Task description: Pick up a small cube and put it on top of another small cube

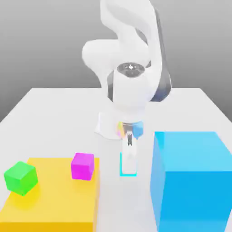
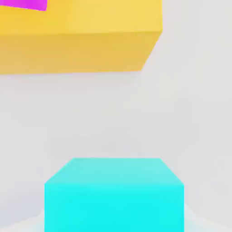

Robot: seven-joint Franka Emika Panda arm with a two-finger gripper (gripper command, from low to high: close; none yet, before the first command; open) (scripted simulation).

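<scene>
The hand (image 1: 129,156) is closed on the cyan cube (image 2: 114,195), gripping it low between its fingers, at or just above the worktop (image 1: 54,108). So the pick looks done; lifting, carrying and stacking remain. Just beside the hand lies a yellow slab (image 1: 50,199), carrying a magenta cube (image 1: 83,166) near its closest edge and a green cube (image 1: 20,177) farther off. Either could serve as the base.

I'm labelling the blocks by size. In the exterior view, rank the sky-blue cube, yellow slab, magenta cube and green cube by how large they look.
1. Sky-blue cube, though it sits nearest the camera.
2. Yellow slab, broad but flat.
3. Magenta cube and green cube look alike; I would not rank them.
</scene>
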